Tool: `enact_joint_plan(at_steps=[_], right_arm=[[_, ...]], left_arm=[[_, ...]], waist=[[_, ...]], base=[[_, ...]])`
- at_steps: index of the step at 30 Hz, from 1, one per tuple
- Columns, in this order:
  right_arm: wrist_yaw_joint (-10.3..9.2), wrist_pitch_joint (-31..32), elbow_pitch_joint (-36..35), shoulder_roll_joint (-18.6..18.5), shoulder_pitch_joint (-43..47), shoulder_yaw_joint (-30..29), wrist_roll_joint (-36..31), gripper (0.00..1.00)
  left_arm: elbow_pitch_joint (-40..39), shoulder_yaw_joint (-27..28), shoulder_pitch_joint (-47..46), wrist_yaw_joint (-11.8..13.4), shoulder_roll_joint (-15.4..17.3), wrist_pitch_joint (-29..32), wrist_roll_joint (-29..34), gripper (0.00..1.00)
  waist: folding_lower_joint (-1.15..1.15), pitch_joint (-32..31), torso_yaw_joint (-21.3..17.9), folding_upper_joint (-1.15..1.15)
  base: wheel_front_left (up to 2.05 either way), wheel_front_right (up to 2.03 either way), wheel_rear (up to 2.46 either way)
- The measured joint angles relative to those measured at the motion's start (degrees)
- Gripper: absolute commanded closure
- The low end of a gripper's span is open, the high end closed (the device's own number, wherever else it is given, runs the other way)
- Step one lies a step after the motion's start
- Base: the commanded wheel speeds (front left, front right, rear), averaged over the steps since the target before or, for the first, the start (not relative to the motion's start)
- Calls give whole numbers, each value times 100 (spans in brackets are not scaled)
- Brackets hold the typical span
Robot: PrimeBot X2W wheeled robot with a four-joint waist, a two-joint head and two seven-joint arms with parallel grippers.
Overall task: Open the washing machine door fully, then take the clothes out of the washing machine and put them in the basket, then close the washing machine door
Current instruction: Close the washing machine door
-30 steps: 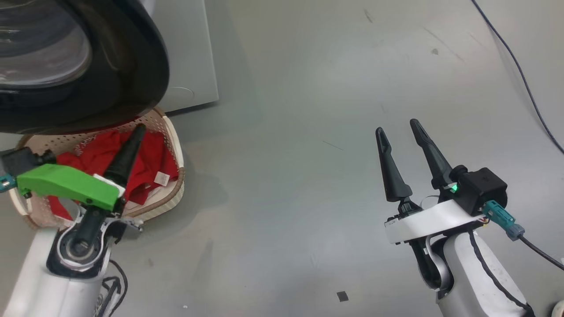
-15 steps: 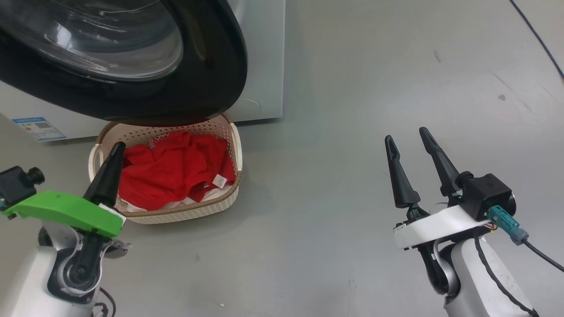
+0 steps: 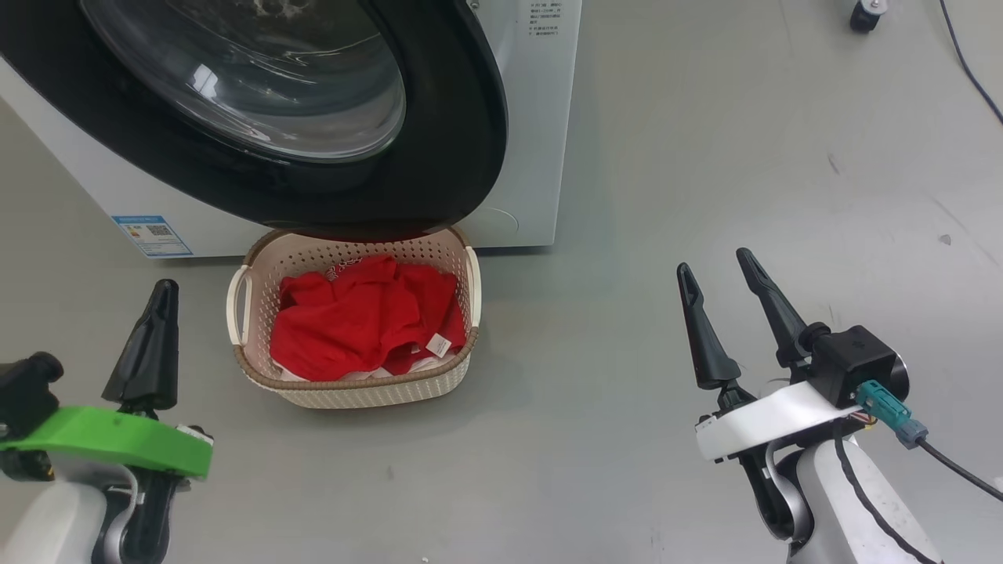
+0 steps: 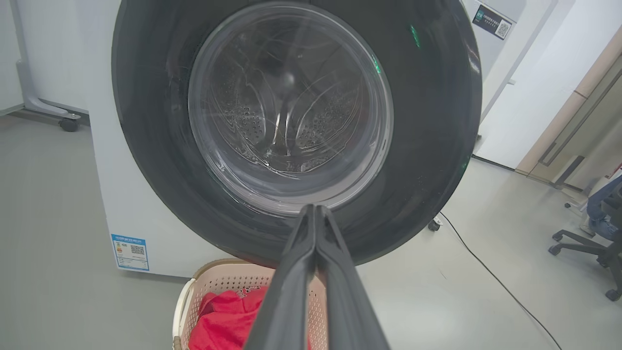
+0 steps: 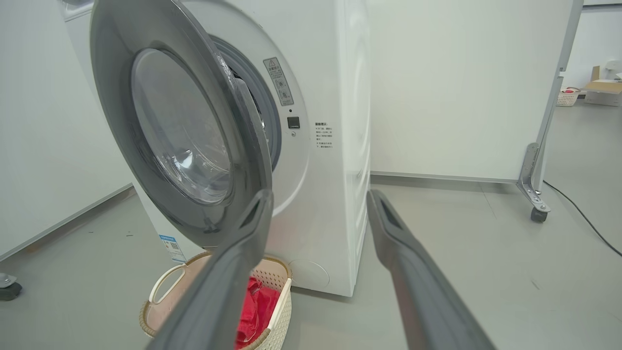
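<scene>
The left tool (image 3: 161,301), closed and empty, has drawn back from over the clothes (image 3: 360,325), which lie in the basket (image 3: 356,395) beneath the part-open washing machine door (image 3: 462,157). The right tool (image 3: 711,263) stands open, holding nothing. Unloading looks finished, so only closing the door remains.

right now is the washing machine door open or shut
Open: the right wrist view shows the washing machine door swung clear of the washing machine front.

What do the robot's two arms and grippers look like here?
Both have two long, dark, tapered fingers on pale forearms. The left gripper carries a bright green cover; the right gripper has a white bracket, a black camera box and a teal plug with a black cable.
</scene>
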Motion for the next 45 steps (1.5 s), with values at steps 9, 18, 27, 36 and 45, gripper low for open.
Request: enact_joint_plan(at_steps=[9,18,27,36,45], right_arm=[[33,0,41,5,30,19,-34,0],[56,0,83,26,115,48,-48,0],[74,0,109,44,133,65,-62,0],[107,0,109,53,135,67,-74,0],[109,0,104,68,137,59,-82,0]], left_arm=[[68,-24,292,164,-56,-266,744,100],[104,-2,471,426,-85,-276,1400,0],[-67,225,603,490,-301,-283,1705,0],[-215,386,643,495,-460,-283,1968,0],[-244,443,778,401,-633,-283,2033,0]], waist=[[0,-100,78,0],[0,-167,127,0],[0,-207,146,0],[0,-208,155,0],[0,-166,175,0]], base=[[0,0,0],[0,0,0],[0,0,0],[0,0,0],[0,0,0]])
